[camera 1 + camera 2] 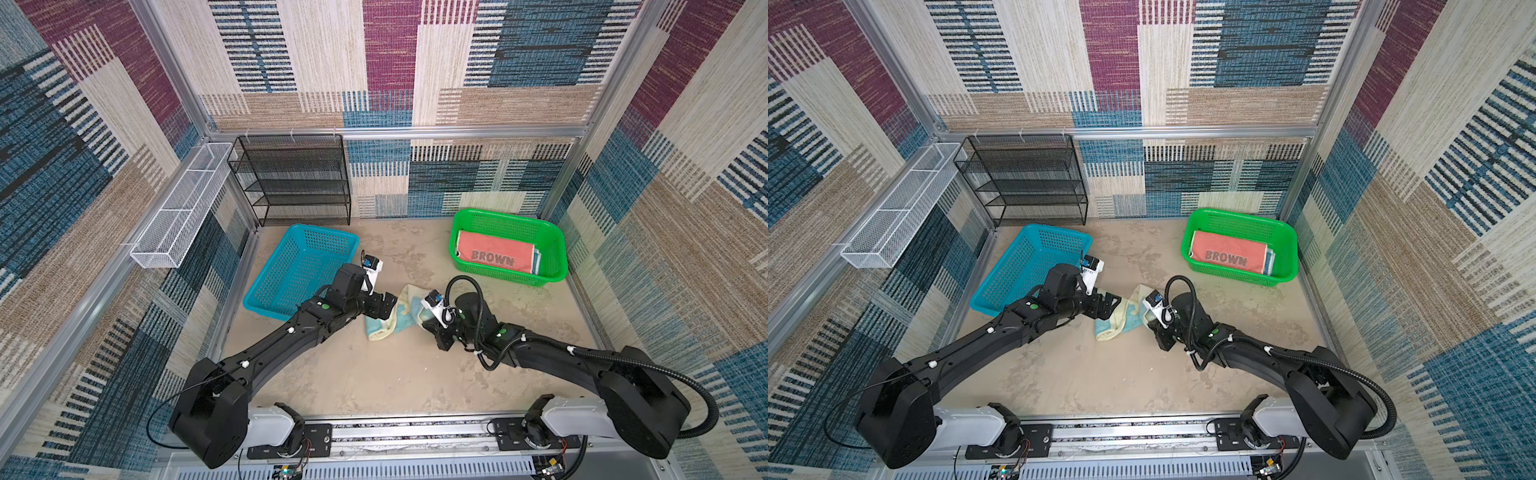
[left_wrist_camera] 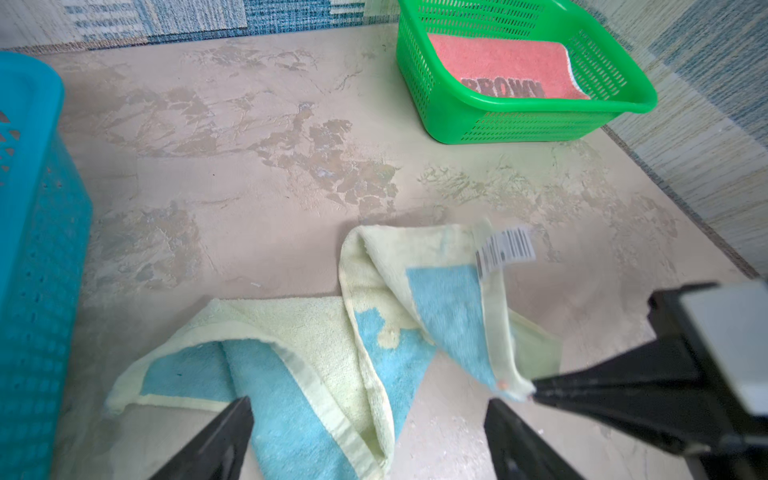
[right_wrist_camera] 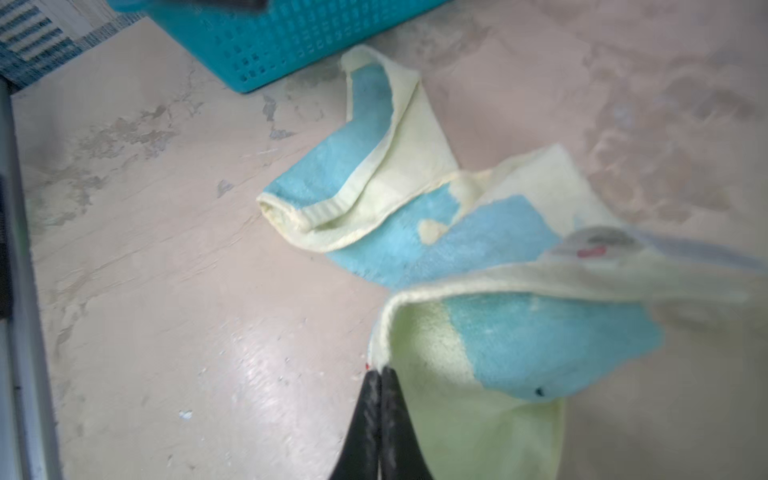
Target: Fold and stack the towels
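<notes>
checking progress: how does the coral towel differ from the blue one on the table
The coral towel lies folded flat in the green basket; the blue towel sits crumpled on the table. No claw touches the coral towel; the right claw pinches the blue towel's edge. Both are terry cloth.

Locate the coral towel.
In both top views the coral towel lies folded inside the green basket, at the back right, beyond the right arm.
</notes>
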`<control>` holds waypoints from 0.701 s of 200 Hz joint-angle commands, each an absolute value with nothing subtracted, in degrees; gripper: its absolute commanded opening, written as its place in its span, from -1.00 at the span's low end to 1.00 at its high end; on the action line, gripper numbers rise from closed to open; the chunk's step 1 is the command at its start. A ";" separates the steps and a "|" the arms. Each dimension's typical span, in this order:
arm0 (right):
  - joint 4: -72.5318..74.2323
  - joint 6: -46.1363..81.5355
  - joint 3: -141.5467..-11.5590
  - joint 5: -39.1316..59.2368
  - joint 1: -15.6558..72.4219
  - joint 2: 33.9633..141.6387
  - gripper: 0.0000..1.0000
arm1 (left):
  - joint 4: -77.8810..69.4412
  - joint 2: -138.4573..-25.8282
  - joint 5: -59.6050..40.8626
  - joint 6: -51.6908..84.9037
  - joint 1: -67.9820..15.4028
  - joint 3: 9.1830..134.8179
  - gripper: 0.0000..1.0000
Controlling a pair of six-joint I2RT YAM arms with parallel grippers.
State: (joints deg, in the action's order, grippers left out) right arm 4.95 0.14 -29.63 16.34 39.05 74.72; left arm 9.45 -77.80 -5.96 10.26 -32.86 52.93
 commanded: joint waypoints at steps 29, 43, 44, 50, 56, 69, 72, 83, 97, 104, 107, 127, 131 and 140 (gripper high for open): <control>9.52 13.35 -22.70 17.17 39.29 72.16 -0.62 | 18.30 -85.26 -5.41 8.17 -32.83 62.30 0.78; 7.95 13.76 -22.02 14.57 39.29 70.44 -0.39 | 19.92 -87.48 -7.32 8.50 -33.08 64.62 0.72; 7.84 13.82 -21.91 14.36 39.33 70.29 -0.38 | 20.11 -87.60 -7.39 8.51 -33.11 64.87 0.72; 7.38 14.18 -21.65 13.25 39.29 69.17 -0.30 | 20.81 -88.29 -8.01 8.73 -33.30 66.00 0.71; 6.95 14.66 -21.16 12.08 39.29 67.98 -0.22 | 21.46 -89.22 -8.32 8.84 -33.67 66.98 0.69; 6.04 16.52 -20.17 8.04 39.29 64.67 0.02 | 22.77 -90.73 -8.35 8.75 -34.85 69.03 0.68; 5.70 17.04 -19.98 6.87 39.29 63.76 0.07 | 22.98 -90.97 -8.35 8.66 -35.15 69.50 0.68; 4.20 19.49 -19.56 2.83 39.20 60.03 0.22 | 23.77 -92.25 -7.88 8.53 -36.43 71.09 0.68; 1.96 22.85 -19.45 -3.01 39.20 55.27 0.38 | 24.89 -94.05 -7.50 8.44 -37.92 73.54 0.67; 0.16 25.06 -19.66 -6.46 39.20 52.82 0.44 | 25.73 -95.17 -7.15 8.52 -38.66 75.05 0.66; -0.58 26.05 -19.83 -8.00 39.20 51.96 0.47 | 26.09 -95.69 -6.98 8.52 -38.98 75.74 0.65; -5.68 31.43 -21.23 -14.83 38.95 48.23 0.55 | 29.51 -99.90 -4.66 8.85 -41.35 80.97 0.61; -6.53 32.56 -21.54 -15.47 38.79 47.97 0.55 | 30.61 -100.85 -4.02 9.09 -41.77 82.22 0.60; -8.36 34.35 -22.46 -16.27 38.39 48.00 0.54 | 32.99 -103.26 -2.64 9.71 -42.97 85.05 0.57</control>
State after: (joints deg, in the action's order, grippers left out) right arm -1.93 25.67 -20.64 -6.46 38.96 49.17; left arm 26.48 -99.11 -6.07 9.45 -40.93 79.79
